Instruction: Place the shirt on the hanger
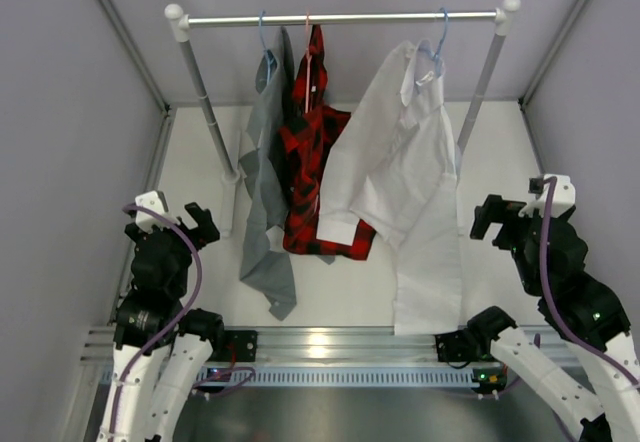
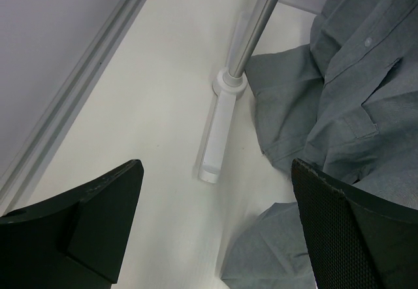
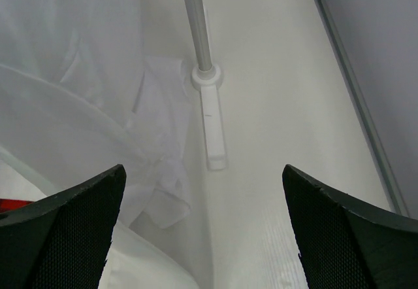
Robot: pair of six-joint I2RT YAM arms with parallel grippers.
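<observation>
Item 1, far left: left end effector [image 1: 175, 220], fingers spread wide and holding nothing, poised over the worktop [image 1: 345, 297] near the left post [image 1: 205, 102] of the garment rack. Item 2: grey shirt [image 1: 262, 212] on its own hanger, tail trailing low. Item 3: red-and-black plaid shirt [image 1: 312, 162], hung just beside the grey one, touching it. Item 4, right of centre: the shirt [image 1: 400, 172], white, long-sleeved and collared, draped over the hanger [image 1: 437, 47]. That hanger is light blue wire and its hook is on the rail [image 1: 340, 18]. The garment hangs askew, with one cuff lying against the plaid shirt and the long hem reaching down to the worktop. The task is judged essentially complete, though the seating on the shoulders cannot be confirmed. Handling, by judgement: light, thin, limp cloth that creases readily and is liable to slide on bare wire. It is best taken at the collar or shoulder seam, since a pull on sleeve or hem could drag it off. Item 5, far right: right end effector [image 1: 498, 217], fingers likewise parted, empty, standing apart from the white shirt.
</observation>
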